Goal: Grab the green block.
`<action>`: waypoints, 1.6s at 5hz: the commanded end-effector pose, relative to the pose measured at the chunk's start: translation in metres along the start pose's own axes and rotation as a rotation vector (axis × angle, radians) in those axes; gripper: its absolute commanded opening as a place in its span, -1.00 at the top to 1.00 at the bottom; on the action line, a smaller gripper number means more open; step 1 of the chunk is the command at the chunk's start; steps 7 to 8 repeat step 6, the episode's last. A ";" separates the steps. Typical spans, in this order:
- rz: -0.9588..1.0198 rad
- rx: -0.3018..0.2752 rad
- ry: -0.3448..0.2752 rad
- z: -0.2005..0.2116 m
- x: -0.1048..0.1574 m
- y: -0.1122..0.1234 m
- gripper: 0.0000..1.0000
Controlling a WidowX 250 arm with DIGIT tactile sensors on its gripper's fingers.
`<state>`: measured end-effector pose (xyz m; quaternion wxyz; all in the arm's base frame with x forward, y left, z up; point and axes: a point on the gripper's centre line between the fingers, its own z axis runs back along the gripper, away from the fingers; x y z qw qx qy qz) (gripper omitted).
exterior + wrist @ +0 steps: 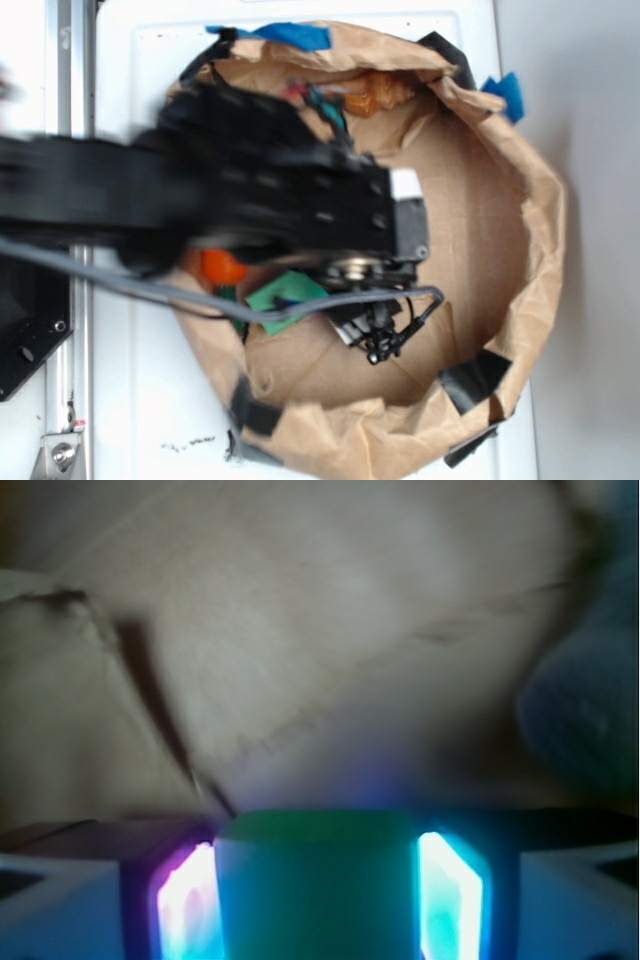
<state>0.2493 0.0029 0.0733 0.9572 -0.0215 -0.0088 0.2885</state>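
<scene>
- A crumpled brown paper nest [500, 200], taped with black and blue, lies on a white table [140, 400].
- Inside the nest, the green block [285, 295] sits partly under the blurred black arm [200, 190], beside an orange toy [220, 268].
- Only the wrist view shows the gripper [318, 900] clamped on the block, glowing pads [188, 905] against both sides.
- In the exterior view the fingers are hidden.

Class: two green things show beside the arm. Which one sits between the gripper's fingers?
The green block, flat and mid-green, fills the gap between the gripper fingers. The carrot's dark green stem lies apart.
</scene>
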 end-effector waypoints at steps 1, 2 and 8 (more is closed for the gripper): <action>-0.038 -0.021 -0.004 0.080 -0.027 0.014 1.00; -0.031 -0.029 -0.021 0.089 -0.026 0.017 1.00; 0.061 -0.031 -0.130 0.086 0.029 0.020 1.00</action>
